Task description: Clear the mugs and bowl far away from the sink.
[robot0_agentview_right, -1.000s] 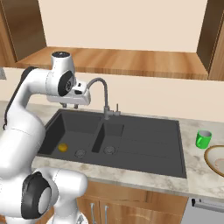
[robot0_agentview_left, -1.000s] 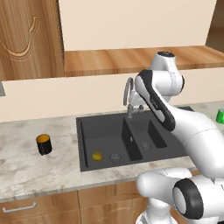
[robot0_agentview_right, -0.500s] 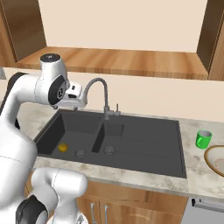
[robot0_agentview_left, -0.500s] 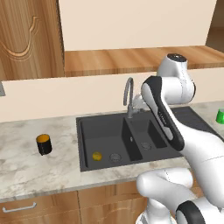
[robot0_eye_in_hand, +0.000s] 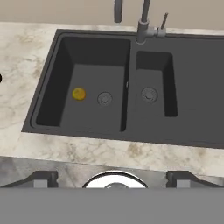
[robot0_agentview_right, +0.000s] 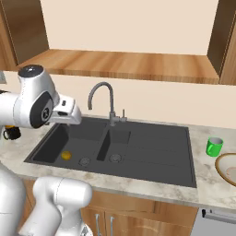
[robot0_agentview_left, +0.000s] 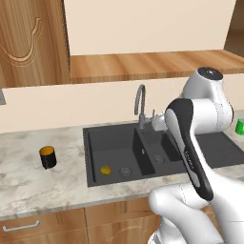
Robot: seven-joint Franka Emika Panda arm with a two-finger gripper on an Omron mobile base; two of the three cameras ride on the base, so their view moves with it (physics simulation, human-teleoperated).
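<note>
My arm has swung since one second ago: its head joint was over the middle of the sink then, and now it stands slightly lower and more to the right in the left base view, while the things on the bench lie where they were.

The marbled grey-beige stone bench (robot0_agentview_left: 28,186) runs under everything, with a long light wooden shelf (robot0_agentview_right: 133,64) on the wall above it. Set into the bench is the dark grey rectangular double-basin sink (robot0_agentview_left: 114,143), its larger basin on the left, a smaller one beside it, and a flat drainboard on the right. The curved grey gooseneck tap (robot0_agentview_right: 103,99) rises at the back edge of the sink, between the two basins. A small round yellow thing (robot0_eye_in_hand: 78,93) lies on the floor of the larger basin, just beside the drain.

The wide shallow tan-brown bowl with off-white inside (robot0_agentview_right: 227,167) sits on the bench at the right edge of the right base view, well apart from the sink's basins. The bright green cup-like mug (robot0_agentview_right: 214,146) stands upright just beside it, near the right end of the drainboard. The small black mug with orange-yellow inside (robot0_agentview_left: 47,157) stands upright on the bench to the left of the sink, apart from it.

My claw (robot0_eye_in_hand: 112,180) hangs above the front edge of the bench and looks down into the sink; its two dark tips stand wide apart with nothing between them.
</note>
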